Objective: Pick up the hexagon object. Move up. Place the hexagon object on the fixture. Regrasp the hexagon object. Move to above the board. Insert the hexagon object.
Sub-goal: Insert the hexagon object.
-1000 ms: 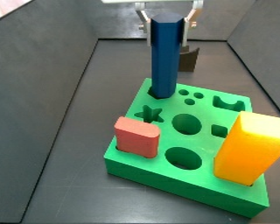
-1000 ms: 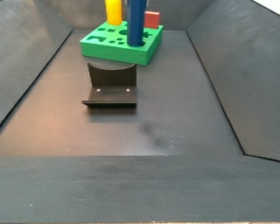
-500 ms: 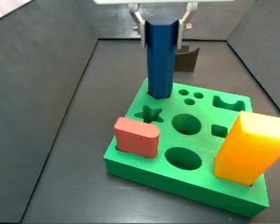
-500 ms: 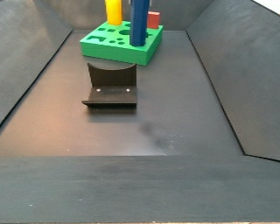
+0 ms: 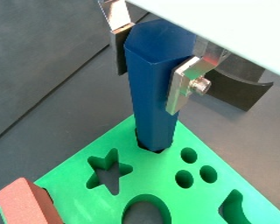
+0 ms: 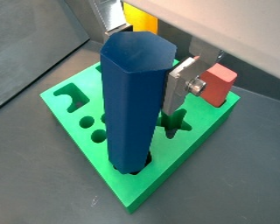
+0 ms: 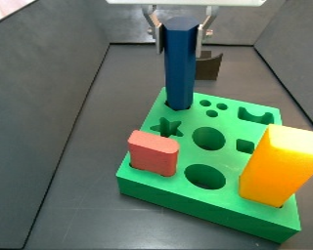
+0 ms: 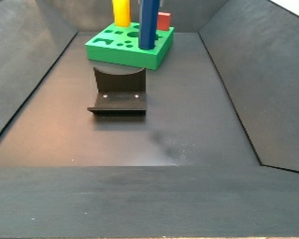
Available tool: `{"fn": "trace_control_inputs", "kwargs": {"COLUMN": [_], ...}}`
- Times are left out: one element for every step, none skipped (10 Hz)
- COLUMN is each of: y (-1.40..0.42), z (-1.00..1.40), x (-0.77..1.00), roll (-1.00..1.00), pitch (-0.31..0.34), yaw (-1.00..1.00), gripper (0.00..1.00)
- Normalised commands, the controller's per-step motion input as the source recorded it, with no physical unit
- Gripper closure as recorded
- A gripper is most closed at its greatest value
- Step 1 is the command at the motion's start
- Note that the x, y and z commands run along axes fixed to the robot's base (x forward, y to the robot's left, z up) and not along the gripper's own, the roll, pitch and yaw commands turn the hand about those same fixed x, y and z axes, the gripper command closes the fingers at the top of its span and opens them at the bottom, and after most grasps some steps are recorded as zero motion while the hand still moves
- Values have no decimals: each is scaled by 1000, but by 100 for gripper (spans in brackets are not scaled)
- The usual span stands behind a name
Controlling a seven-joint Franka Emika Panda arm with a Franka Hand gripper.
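Observation:
The blue hexagon object [image 5: 154,96] stands upright with its lower end in the hexagon hole at a corner of the green board [image 5: 90,157]. It also shows in both side views [image 7: 180,68] [image 8: 149,23] and in a wrist view [image 6: 136,105]. My gripper [image 5: 149,70] is above the board, its silver fingers [image 5: 182,86] pressed on opposite flat faces near the rod's top, shut on it. It also shows in a wrist view [image 6: 143,61] and a side view [image 7: 180,34]. The dark fixture [image 8: 117,93] stands on the floor beside the board, apart from the rod.
A red block [image 7: 154,151] and a tall yellow block [image 7: 280,166] stand in the board [image 7: 238,210]. Star, round and other cut-outs [image 7: 170,126] lie open beside the rod. Dark sloping walls [image 7: 42,88] enclose the floor.
The rod has shifted a little sideways at the hexagon hole, with the gripper still round its top. Nothing else has moved.

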Motion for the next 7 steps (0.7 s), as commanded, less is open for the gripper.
{"fn": "trace_control_inputs", "kwargs": {"y": [37, 20, 0, 0, 0, -6, -194], "z": [-411, -526, -586, -640, -666, -666, -603], "x": [-120, -74, -31, -34, -34, 0, -6], "roll": [0, -9, -4, 0, 0, 0, -14], "pitch": [0, 0, 0, 0, 9, 50, 67], "yaw": [569, 846, 914, 1000, 1000, 1000, 774], "gripper": [100, 100, 100, 100, 100, 100, 100]}}
